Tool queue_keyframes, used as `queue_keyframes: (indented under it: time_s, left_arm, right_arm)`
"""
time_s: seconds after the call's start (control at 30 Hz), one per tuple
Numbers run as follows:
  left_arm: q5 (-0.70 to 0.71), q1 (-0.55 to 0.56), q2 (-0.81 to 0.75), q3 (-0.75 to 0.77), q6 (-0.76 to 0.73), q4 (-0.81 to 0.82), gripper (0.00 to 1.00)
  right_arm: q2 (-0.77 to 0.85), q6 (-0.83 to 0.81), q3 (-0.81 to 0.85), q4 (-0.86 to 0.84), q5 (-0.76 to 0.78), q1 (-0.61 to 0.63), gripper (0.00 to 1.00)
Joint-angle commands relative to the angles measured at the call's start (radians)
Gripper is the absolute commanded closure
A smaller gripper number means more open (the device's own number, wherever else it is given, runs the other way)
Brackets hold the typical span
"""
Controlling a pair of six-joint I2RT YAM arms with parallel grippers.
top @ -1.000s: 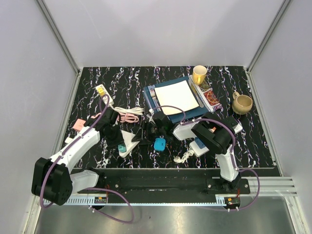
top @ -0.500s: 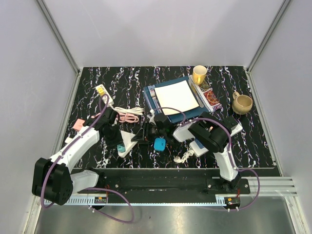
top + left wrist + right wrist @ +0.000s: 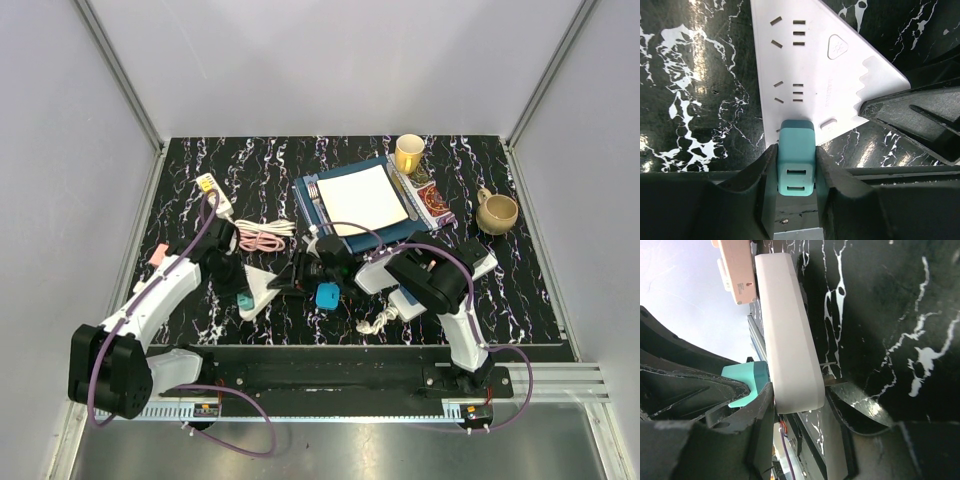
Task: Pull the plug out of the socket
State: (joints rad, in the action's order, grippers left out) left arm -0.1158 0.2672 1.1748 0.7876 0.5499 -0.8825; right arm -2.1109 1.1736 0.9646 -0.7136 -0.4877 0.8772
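Note:
A white triangular socket [image 3: 264,283] is held just above the black marble table [image 3: 520,270]. It also shows in the left wrist view [image 3: 815,70]. A teal plug [image 3: 796,162] sits in the socket near its front corner and shows in the top view [image 3: 245,300] too. My left gripper [image 3: 796,152] is shut on the plug, one finger on each side. My right gripper [image 3: 800,390] is shut on the socket's right corner [image 3: 787,335], one finger above and one below. In the top view my left gripper [image 3: 237,290] and right gripper [image 3: 298,273] stand at opposite ends of the socket.
A blue block [image 3: 327,295] and a knotted white cord [image 3: 378,320] lie by the right arm. A pink cable [image 3: 262,240], a white power strip [image 3: 212,190] and a pink object [image 3: 160,255] lie to the left. A blue placemat with white paper [image 3: 360,200] and two mugs [image 3: 409,153] [image 3: 497,212] stand behind.
Both grippers, the socket and the plug have shifted a little to the left. The plug is still seated on the socket.

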Motion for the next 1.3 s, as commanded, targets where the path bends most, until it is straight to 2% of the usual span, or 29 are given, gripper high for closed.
queue_keyframes:
  time_s: [0.0,0.23,0.33,0.4,0.43,0.53,0.73,0.9,1.03,1.17,1.27]
  left_arm:
    - [0.030,-0.003,-0.001,0.107,-0.045,0.011,1.00]
    - [0.131,-0.011,0.026,0.168,-0.070,-0.030,1.00]
    - [-0.071,-0.072,0.028,0.133,-0.084,0.019,1.00]
    - [-0.169,-0.106,0.031,0.095,-0.074,0.060,1.00]
    - [-0.176,-0.108,0.034,0.087,-0.068,0.068,1.00]
    - [-0.157,-0.108,0.036,0.068,-0.067,0.083,1.00]
    - [0.050,-0.097,0.026,0.148,-0.100,0.007,1.00]
    - [-0.016,-0.100,0.037,0.193,-0.105,-0.006,1.00]
    - [0.027,-0.100,0.008,0.194,-0.090,-0.006,1.00]
    - [0.068,-0.100,-0.036,0.209,-0.088,-0.024,1.00]
    - [0.064,-0.100,-0.067,0.222,-0.088,-0.026,1.00]
  right_arm:
    - [-0.020,-0.081,0.025,0.147,0.103,0.031,0.89]
    - [-0.034,-0.074,0.040,0.181,0.136,0.045,0.91]
    - [-0.037,-0.052,0.017,0.154,0.147,0.045,0.92]
    - [-0.046,-0.032,0.005,0.137,0.147,0.045,0.92]
    - [-0.049,-0.026,0.002,0.120,0.144,0.045,0.92]
    - [-0.061,-0.006,0.000,0.105,0.136,0.045,0.92]
    - [-0.047,-0.026,0.005,0.138,0.158,0.045,0.94]
    - [-0.063,-0.022,0.026,0.141,0.150,0.045,0.95]
    - [-0.075,-0.008,0.048,0.115,0.127,0.045,0.94]
    - [-0.060,-0.015,0.082,0.123,0.109,0.045,0.89]
    - [-0.038,-0.025,0.098,0.138,0.093,0.045,0.74]
